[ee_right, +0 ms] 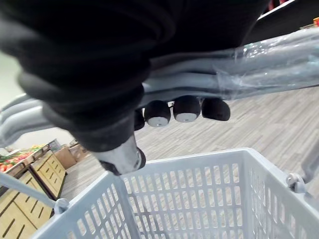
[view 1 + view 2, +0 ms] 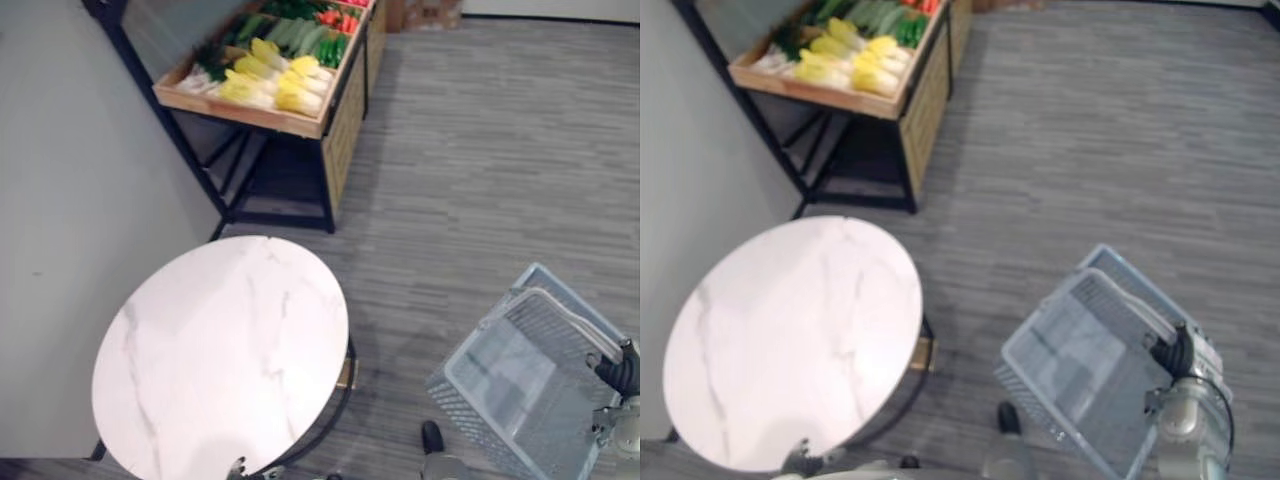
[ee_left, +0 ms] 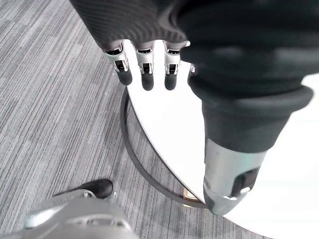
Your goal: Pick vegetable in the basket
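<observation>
Yellow and green vegetables sit in the crate far up left, well apart from both hands, so walking over you may clip the table under your relaxed, empty left hand, or knock the basket your right hand clenches by its handle

Round white marble worktop on black frame; grey striped carpet floor; wooden display stand beside grey wall.
</observation>
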Robot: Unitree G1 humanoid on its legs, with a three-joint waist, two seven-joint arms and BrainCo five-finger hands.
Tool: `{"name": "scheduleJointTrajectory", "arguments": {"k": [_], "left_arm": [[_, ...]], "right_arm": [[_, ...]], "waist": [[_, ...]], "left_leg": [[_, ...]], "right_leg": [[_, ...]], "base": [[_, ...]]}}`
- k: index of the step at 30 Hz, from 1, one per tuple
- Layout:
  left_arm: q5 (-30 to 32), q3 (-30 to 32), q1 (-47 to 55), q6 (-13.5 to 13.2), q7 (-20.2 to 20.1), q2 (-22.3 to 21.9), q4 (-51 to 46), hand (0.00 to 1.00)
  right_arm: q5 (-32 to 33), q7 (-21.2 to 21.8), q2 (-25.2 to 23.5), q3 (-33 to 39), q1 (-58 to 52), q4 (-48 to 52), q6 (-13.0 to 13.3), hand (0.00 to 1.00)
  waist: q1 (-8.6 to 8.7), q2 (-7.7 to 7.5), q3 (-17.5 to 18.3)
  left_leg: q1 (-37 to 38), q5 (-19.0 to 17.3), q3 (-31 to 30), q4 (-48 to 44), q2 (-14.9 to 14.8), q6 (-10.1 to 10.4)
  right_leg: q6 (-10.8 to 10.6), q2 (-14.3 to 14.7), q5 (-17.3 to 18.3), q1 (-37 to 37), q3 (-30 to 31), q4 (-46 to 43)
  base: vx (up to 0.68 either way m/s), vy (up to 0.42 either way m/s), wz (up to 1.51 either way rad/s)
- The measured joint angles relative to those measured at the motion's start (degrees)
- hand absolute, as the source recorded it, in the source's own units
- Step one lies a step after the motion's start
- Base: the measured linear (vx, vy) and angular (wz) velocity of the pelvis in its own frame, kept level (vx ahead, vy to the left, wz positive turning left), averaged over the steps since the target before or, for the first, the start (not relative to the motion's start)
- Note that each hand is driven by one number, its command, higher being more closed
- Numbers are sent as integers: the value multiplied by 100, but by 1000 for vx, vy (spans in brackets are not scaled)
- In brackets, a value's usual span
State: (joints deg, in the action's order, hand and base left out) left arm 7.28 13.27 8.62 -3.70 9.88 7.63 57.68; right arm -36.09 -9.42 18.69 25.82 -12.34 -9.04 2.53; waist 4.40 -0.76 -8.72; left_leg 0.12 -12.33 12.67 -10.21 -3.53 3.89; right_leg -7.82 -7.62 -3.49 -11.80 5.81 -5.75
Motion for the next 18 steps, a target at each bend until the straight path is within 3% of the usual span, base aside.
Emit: {"name": "scheduleJointTrajectory", "arguments": {"k": [1,3,4,5,6,7,10,13,14,15,16,17,18], "left_arm": [[24,32,2,1,-3,55,-32,0],[36,125,-5,2,-7,158,-80,0],[57,178,-11,5,-8,208,-105,0],[76,206,-20,3,-7,211,-124,0],[77,279,-94,8,-4,206,-113,0],[78,278,-164,12,-2,225,-116,0],[98,267,-78,17,-2,210,-99,0],[193,203,-25,52,0,357,-50,0],[200,149,-27,56,10,431,-48,0],[198,127,-100,61,47,532,-10,0],[199,88,-164,58,58,492,49,0],[198,35,-228,51,65,394,109,0],[198,-43,-231,45,101,375,111,0]], "right_arm": [[0,1,-37,-27,38,-4,4,100],[-5,1,-184,-57,113,-23,4,100],[2,-4,-170,-183,136,-63,18,100],[4,-6,-173,-188,138,-63,38,100],[3,-21,-188,-146,126,-59,47,100],[-8,-19,-174,-119,77,-80,17,100],[-216,-13,-153,-126,94,-92,-51,100],[-157,-8,-214,-166,159,-83,36,100],[-141,-5,-222,-169,154,-77,60,100],[-153,1,-220,-177,211,-85,38,100],[-173,2,-184,-182,256,-86,14,100],[-230,4,-155,-195,289,-85,-47,100],[-229,4,-179,-208,220,-85,-110,100]], "waist": [[-1,-62,-36],[-3,-155,-87],[-4,-189,-119],[-2,-211,-131],[49,-209,-170],[41,-280,-175],[-25,-283,-122],[-108,-374,-45],[-152,-499,33],[-169,-510,60],[-192,-404,50],[-195,-246,60],[-167,-263,63]], "left_leg": [[12,-12,63,-37,-37,-11],[64,-18,161,-120,-197,-22],[140,-51,253,-160,-328,-80],[147,-102,256,-190,-397,-151],[142,-156,307,-92,-546,-136],[190,-123,326,-70,-554,-99],[213,-85,458,-107,-779,-40],[20,28,565,-156,-1040,159],[-108,42,564,-229,-1124,270],[-223,83,513,-314,-1271,424],[-246,151,479,-298,-1383,512],[-251,296,376,-256,-1589,605],[-159,341,268,-272,-1608,661]], "right_leg": [[45,50,-33,-80,-37,-137],[399,250,-287,-289,-349,-421],[511,381,-587,-274,-591,-382],[481,404,-720,-255,-613,-292],[750,323,-352,-327,-828,-670],[857,145,122,-449,-1041,-1348],[855,-267,346,-358,-1202,-2066],[701,-833,174,-299,-861,-2013],[804,-1041,-371,-252,-654,-1825],[527,-910,-325,-168,-396,-1650],[554,-772,-265,-186,-377,-1668],[339,-590,-76,-226,-256,-1866],[-208,-597,331,-172,-139,-2193]], "base": [[4,-26,-72],[-51,-70,-84],[-92,-52,-80],[-127,-59,-65],[-69,-14,-15],[-36,-20,-7],[13,-67,-29],[36,-249,-39],[77,-488,-15],[69,-460,-14],[32,-469,-3],[-3,-445,16],[-13,-419,32]]}}
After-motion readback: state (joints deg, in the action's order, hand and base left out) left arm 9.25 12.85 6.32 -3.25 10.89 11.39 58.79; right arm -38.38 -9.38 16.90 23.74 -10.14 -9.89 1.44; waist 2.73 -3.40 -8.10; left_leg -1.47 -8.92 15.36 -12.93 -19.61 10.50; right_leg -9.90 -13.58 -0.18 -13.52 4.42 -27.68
